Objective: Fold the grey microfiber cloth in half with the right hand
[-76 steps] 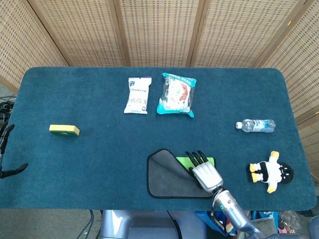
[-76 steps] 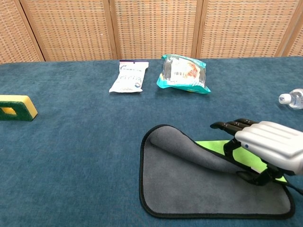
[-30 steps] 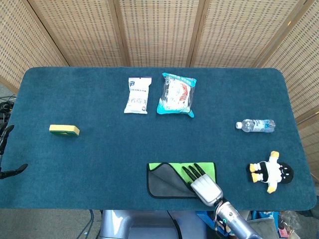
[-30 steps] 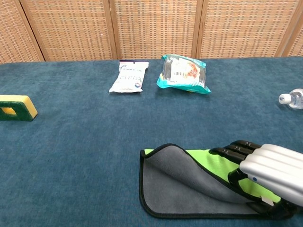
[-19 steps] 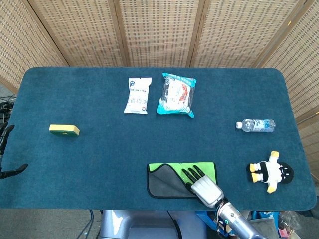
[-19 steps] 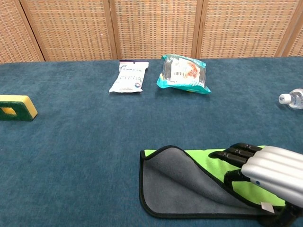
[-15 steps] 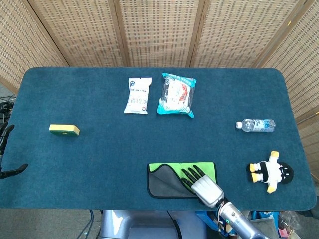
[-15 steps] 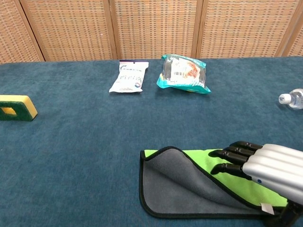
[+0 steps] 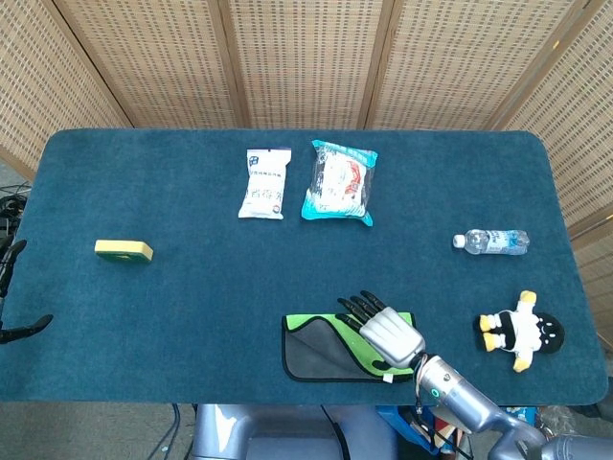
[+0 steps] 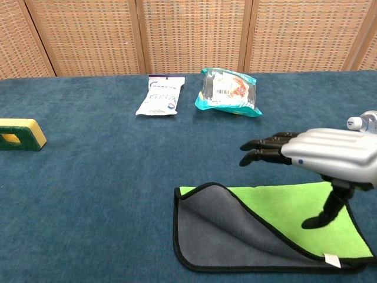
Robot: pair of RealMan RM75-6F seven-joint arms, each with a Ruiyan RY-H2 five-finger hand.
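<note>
While my right hand [image 10: 330, 154] hangs above the cloth [image 10: 235, 236] at the lower right of the chest view, its fingers [image 10: 265, 150] reach out straight toward frame left, slightly apart, holding nothing, thumb pointing down. The grey microfiber cloth lies at the table's [image 9: 192, 307] near edge, lower centre of the head view [image 9: 326, 350], its grey side folded over part of the green underside. My left hand is out of sight in the chest view but shows at the far left edge of the head view.

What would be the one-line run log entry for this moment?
right hand: open, raised above cloth | grey microfiber cloth with green underside: folded over, left corner uneven | left hand: at far left edge of head view
</note>
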